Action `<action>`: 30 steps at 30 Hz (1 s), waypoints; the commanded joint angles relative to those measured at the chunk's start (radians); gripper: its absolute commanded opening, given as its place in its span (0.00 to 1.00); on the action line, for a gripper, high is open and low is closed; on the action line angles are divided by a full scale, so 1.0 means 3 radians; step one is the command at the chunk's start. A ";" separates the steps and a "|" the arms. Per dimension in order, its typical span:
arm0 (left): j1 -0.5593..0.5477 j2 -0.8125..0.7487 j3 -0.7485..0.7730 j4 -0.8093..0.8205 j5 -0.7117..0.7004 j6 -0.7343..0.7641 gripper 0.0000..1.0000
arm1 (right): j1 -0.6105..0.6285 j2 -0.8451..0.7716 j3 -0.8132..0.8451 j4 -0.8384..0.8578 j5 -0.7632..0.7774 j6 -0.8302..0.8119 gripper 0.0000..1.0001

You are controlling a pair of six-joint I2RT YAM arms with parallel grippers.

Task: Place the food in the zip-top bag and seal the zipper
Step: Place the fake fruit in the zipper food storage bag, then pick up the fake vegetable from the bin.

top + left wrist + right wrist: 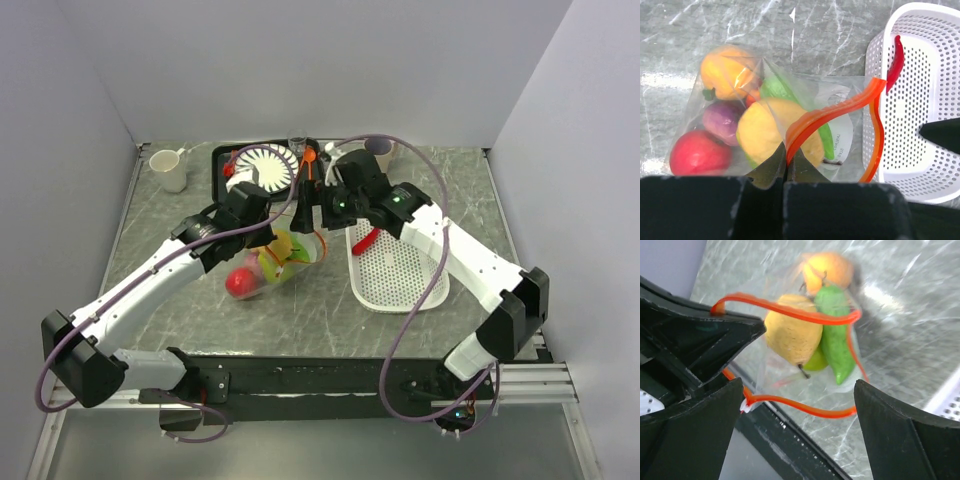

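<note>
One zipper (830,112) lip inside left hand (786,176), right hand (799,390) alongside.

Cannot resolve the orange fruit (829,269) deepest in the zip-top bag (785,380) from the right wrist (badly out of focus). Hides a stretch of zipper (840,107) inside the left hand's (786,175) pinch. Cuts the white basket (920,100) at the left-wrist view's right edge.

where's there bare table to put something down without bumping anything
Bare tabletop lies between the white perforated plastic basket and the right wall, and in front of the clear zip-top bag of fruit. A smaller patch sits in front of the white mug. Crowded: centre back, where the left arm and right arm meet by the black tray.
</note>
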 commanded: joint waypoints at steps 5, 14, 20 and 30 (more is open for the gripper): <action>0.0064 -0.0235 -0.0008 0.0019 -0.0134 -0.0049 0.03 | -0.0388 -0.0293 -0.0460 -0.0142 0.0994 0.0260 1.00; 0.0182 -0.0061 0.0027 0.0045 0.0235 -0.0043 0.01 | -0.1063 -0.0094 -0.1064 0.0154 0.1062 0.0490 1.00; 0.0187 -0.0092 0.0043 0.0106 0.0271 -0.0003 0.01 | -0.1104 0.0422 -0.0763 0.0185 0.1026 0.0460 1.00; 0.0187 -0.0046 0.0027 0.0142 0.0409 0.0069 0.01 | -0.1140 0.0960 -0.0553 0.0226 0.1118 0.0541 0.94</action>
